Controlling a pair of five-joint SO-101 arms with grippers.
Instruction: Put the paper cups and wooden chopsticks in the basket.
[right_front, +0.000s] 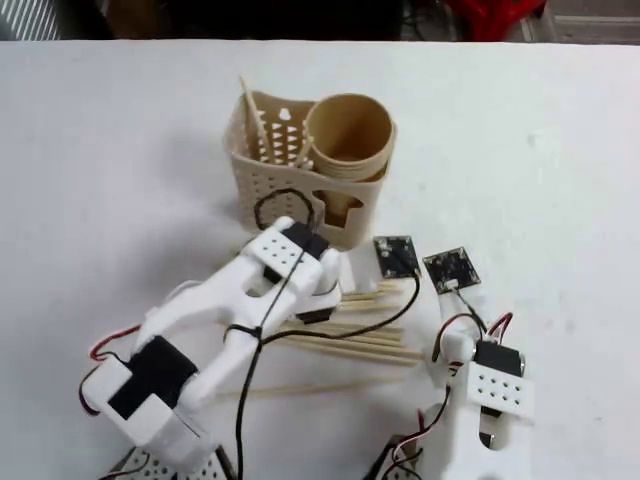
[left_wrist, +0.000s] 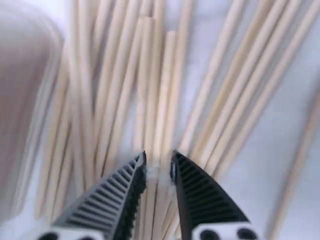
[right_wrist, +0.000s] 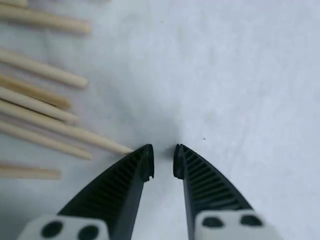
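Note:
A perforated beige basket (right_front: 270, 190) stands at the table's middle. Inside it are stacked paper cups (right_front: 350, 135) and a few upright chopsticks (right_front: 255, 120). In front of it, several wooden chopsticks (right_front: 350, 345) lie loose on the table. My left arm (right_front: 250, 290) leans over that pile. The left gripper (left_wrist: 158, 167) is down among the sticks (left_wrist: 125, 100), open over chopsticks that run between its jaws. The right gripper (right_wrist: 163, 161) hangs just above bare table, slightly open and holding nothing, beside the chopstick tips (right_wrist: 45, 75).
Two small camera boards (right_front: 396, 256) (right_front: 450, 270) stick out above the pile. A blurred pale wall (left_wrist: 25, 100) rises close beside the left gripper. The white table (right_front: 540, 150) stretches wide to both sides of the basket.

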